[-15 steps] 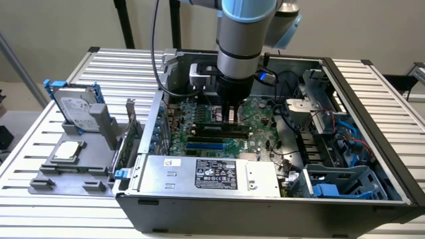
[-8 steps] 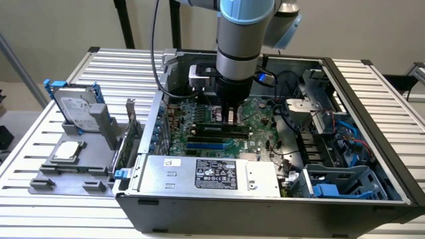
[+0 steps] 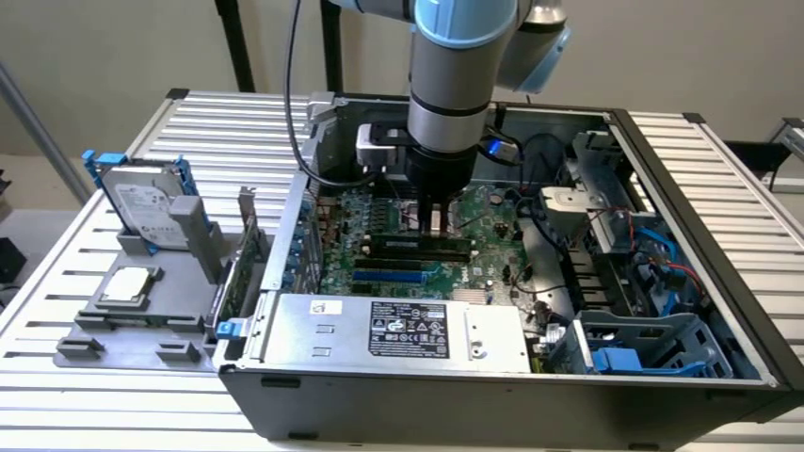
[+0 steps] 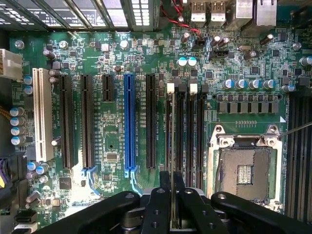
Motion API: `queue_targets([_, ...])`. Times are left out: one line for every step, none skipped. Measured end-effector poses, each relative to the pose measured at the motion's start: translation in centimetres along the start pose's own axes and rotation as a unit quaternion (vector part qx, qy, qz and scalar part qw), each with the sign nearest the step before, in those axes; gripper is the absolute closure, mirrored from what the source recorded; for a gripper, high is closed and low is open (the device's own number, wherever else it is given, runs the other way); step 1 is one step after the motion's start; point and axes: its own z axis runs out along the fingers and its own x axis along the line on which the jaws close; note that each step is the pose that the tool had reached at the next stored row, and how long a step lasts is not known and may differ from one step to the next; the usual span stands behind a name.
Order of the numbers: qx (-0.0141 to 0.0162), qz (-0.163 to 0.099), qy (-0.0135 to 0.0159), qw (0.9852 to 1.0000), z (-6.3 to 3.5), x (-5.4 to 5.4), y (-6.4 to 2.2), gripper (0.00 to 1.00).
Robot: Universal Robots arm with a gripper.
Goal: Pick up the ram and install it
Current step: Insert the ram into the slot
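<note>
The arm is reaching down into the open computer case (image 3: 703, 311), and the gripper (image 3: 435, 218) is hanging just above the motherboard (image 3: 390, 254), over the bank of memory slots (image 4: 187, 136). In the wrist view the gripper (image 4: 173, 204) is showing its two black fingers (image 4: 157, 207) drawn close together, pinching a thin edge-on strip between them. That strip is the ram (image 4: 173, 146), seen from its narrow top edge, so its green board and chips are hard to make out; it appears to be running straight out from between the fingers along one of the black slots, ending near a white latch (image 4: 170, 87). Whether it is already sitting in the slot or hanging just over it cannot be told.

Just beside the gripper's line, on one flank, the blue expansion slot (image 4: 129, 126) is lying parallel to the ram, with more black slots and a white slot (image 4: 43, 117) further out on that side. On the other flank, near the fingers, the empty processor socket (image 4: 243, 170) is sitting in its metal frame.

Well apart from the gripper, outside the case toward the exterior view's left, a hard drive (image 3: 145, 202) is standing upright in a grey holder (image 3: 138, 320) on the slatted table (image 3: 63, 273). The silver power supply (image 3: 402, 330) is lying along the case's nearer wall.
</note>
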Motion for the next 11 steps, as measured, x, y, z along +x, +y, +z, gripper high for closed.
queue_targets([0.0002,0.0,0.0006,1.0,0.04,-0.01,0.0,0.86])
queue_targets([0.0004,0.0,0.001,1.0,0.09,-0.02,0.0,0.86])
queue_targets([0.0006,0.0,0.0014,1.0,0.12,-0.03,0.0,0.86])
queue_targets([0.0007,0.0,0.0017,1.0,0.16,-0.06,0.01,0.86])
queue_targets([0.0009,0.0,0.0019,1.0,0.2,-0.09,0.01,0.86])
queue_targets([0.0009,0.0,0.0021,1.0,0.22,-0.13,0.01,0.86])
queue_targets([0.0009,0.0,0.0023,1.0,0.24,-0.17,0.01,0.86])
queue_targets([0.001,0.0,0.0024,1.0,0.27,-0.2,0.0,0.86])
queue_targets([0.001,0.0,0.0026,1.0,0.28,-0.22,0.0,0.86])
queue_targets([0.001,0.0,0.0029,1.0,0.29,-0.22,0.0,0.86])
queue_targets([0.001,0.0,0.0035,1.0,0.29,-0.23,0.01,0.86])
